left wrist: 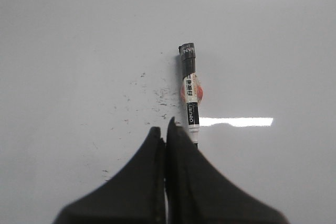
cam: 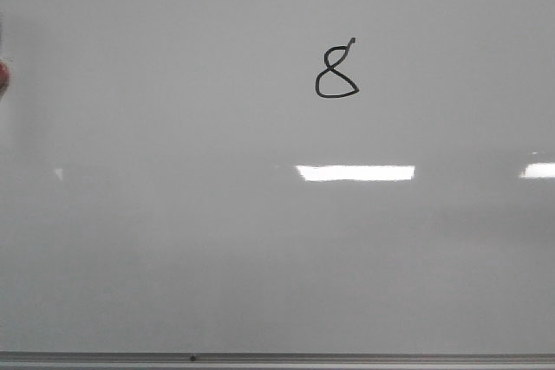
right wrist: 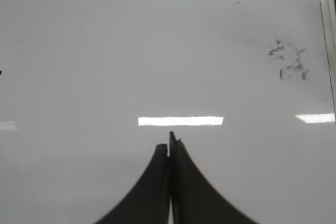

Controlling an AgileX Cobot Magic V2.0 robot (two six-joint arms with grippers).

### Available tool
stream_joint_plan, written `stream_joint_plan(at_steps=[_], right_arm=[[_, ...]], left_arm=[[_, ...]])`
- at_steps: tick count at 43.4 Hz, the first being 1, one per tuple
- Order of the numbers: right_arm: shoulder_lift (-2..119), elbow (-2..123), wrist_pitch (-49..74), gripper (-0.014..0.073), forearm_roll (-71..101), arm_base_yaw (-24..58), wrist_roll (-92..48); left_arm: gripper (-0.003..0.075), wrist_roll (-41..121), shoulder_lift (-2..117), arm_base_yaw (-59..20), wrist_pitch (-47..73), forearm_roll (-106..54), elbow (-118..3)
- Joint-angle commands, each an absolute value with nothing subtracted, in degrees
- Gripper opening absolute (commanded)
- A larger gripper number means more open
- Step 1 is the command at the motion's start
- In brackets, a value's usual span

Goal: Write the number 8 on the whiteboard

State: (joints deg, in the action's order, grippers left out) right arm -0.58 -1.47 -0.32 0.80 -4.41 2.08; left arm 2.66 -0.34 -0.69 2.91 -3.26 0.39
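Note:
The number 8 (cam: 336, 74) is drawn in thin black line on the whiteboard (cam: 173, 257), right of centre toward the far side. Neither gripper shows in the front view. In the left wrist view my left gripper (left wrist: 164, 127) is shut with its fingers pressed together and nothing between them. A black-and-white marker (left wrist: 190, 90) with a round red object behind it lies flat on the board just beside one finger, its near end hidden behind that finger. My right gripper (right wrist: 168, 141) is shut and empty over bare board.
A grey metal edge strip (cam: 277, 358) runs along the board's near side, and another strip (right wrist: 328, 35) shows in the right wrist view. Ink smudges (right wrist: 289, 61) lie near that strip, and specks (left wrist: 157, 95) beside the marker. A red object (cam: 3, 77) peeks in at the far left.

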Motion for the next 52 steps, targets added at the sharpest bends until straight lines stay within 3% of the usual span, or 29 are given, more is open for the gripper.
stream_joint_plan(at_steps=[1, 52], right_arm=[[-1.61, -1.38, -5.93, -0.0108, -2.51, -4.37, 7.32], [-1.61, -1.38, -6.64, -0.0108, 0.82, -1.36, 2.78]], left_arm=[[-0.002, 2.74, -1.08, -1.0, -1.8, -3.76, 1.15], [-0.0021, 2.74, -1.08, -1.0, -1.8, -3.76, 1.15]])
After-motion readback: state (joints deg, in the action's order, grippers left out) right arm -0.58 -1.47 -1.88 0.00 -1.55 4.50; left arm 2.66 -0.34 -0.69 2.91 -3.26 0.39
